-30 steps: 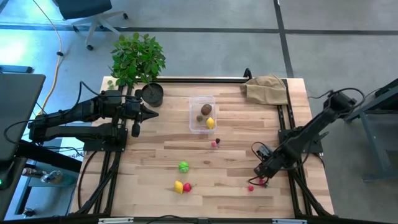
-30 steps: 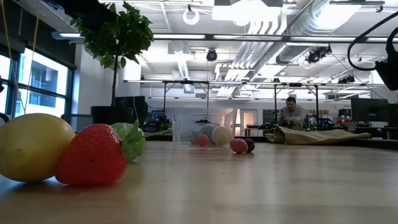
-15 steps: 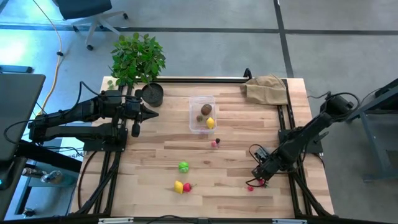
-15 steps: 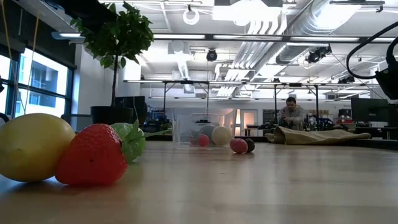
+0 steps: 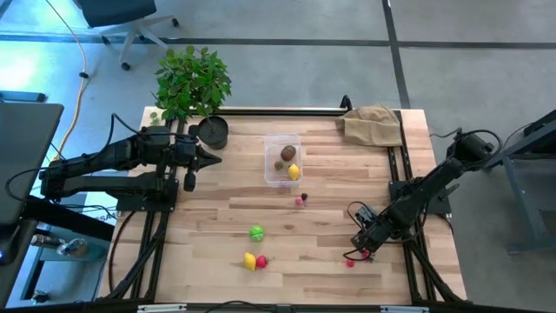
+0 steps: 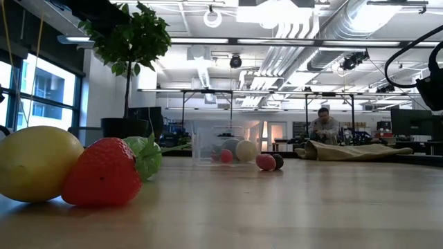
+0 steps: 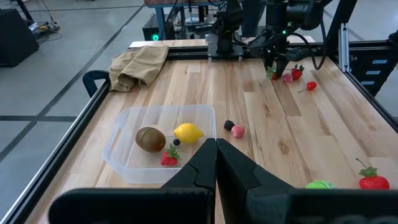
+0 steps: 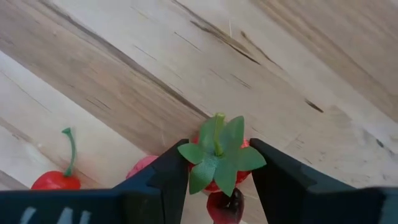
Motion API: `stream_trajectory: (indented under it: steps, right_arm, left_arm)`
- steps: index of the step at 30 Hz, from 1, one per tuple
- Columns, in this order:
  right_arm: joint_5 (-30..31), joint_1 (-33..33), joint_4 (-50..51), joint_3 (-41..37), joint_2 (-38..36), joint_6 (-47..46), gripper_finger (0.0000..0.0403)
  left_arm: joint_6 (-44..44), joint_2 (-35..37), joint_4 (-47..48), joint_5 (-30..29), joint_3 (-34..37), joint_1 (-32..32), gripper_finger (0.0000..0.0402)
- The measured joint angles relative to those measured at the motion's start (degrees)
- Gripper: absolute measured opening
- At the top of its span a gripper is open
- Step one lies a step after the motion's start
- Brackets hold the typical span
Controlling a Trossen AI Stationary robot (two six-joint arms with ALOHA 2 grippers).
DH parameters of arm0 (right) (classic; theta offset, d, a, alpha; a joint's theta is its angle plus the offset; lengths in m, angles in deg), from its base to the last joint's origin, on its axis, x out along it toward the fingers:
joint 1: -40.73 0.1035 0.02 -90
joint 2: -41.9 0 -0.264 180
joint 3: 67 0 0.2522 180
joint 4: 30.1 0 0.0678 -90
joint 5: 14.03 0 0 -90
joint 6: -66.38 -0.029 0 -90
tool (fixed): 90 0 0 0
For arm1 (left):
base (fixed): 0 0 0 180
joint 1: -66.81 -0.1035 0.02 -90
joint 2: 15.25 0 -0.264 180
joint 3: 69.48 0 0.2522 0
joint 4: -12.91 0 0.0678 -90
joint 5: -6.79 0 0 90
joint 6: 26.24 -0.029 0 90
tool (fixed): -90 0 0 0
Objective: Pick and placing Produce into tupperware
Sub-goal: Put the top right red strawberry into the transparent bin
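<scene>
The clear tupperware [image 5: 283, 159] stands mid-table and holds a brown kiwi [image 7: 150, 138], a lemon [image 7: 188, 132] and a strawberry [image 7: 168, 158]. Loose Produce lies on the wood: a pink berry [image 5: 300, 200], a green round one [image 5: 256, 232], and a lemon [image 5: 249, 260] with a strawberry [image 5: 261, 262] beside it. My right gripper [image 5: 358, 252] points down at the near right, part open around a leafy-topped red berry [image 8: 217, 158] among other red berries. My left gripper [image 5: 213, 157] hangs shut at the far left, above the table. My right gripper comes from above, fingers pointing down, one finger [image 8: 168, 180] on each side of the red berry's body [image 8: 198, 179], just below its green leaf crown. The berry stands stem-up and seems to rest on the table.
A cherry [image 8: 50, 180] and a pink berry [image 8: 142, 168] lie close beside my right gripper. A potted plant [image 5: 193, 83] with a black pot [image 5: 213, 132] stands at the far left, and a tan bag [image 5: 372, 124] lies at the far right corner. A person [image 6: 324, 124] sits in the room behind.
My right arm has lowered a little, bringing its gripper down around the leafy red berry; over the last half second it has kept still.
</scene>
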Motion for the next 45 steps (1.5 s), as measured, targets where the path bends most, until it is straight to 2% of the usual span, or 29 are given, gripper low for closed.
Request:
stream_trajectory:
  steps: [5,11,20,27,35,40,45]
  right_arm:
    - [0.8,0.0,0.0,0.0,0.0,-0.2,0.013]
    - [1.2,0.0,-0.2,0.0,0.0,0.3,0.0127]
    - [9.0,-2.5,-0.5,5.3,-1.6,7.8,0.0128]
    - [17.3,-11.8,-0.2,16.1,-4.0,25.4,0.0128]
    - [27.1,-26.3,-0.8,35.0,-4.0,49.8,0.0128]
    - [27.0,-35.8,-3.2,44.0,-2.6,59.0,0.0128]
    - [23.2,-44.2,-3.4,50.4,4.0,62.9,0.0128]
  left_arm:
    - [0.0,0.0,0.0,0.0,0.0,0.0,0.0001]
    - [0.0,0.0,0.0,0.0,0.0,0.0,0.0001]
    - [0.0,0.0,0.0,0.0,0.0,0.0,0.0001]
    - [0.0,0.0,0.0,0.0,0.0,0.0,0.0001]
    - [0.0,0.0,0.0,0.0,0.0,0.0,0.0001]
    - [0.0,0.0,0.0,0.0,0.0,0.0,0.0001]
    - [0.0,0.0,0.0,0.0,0.0,0.0,0.0001]
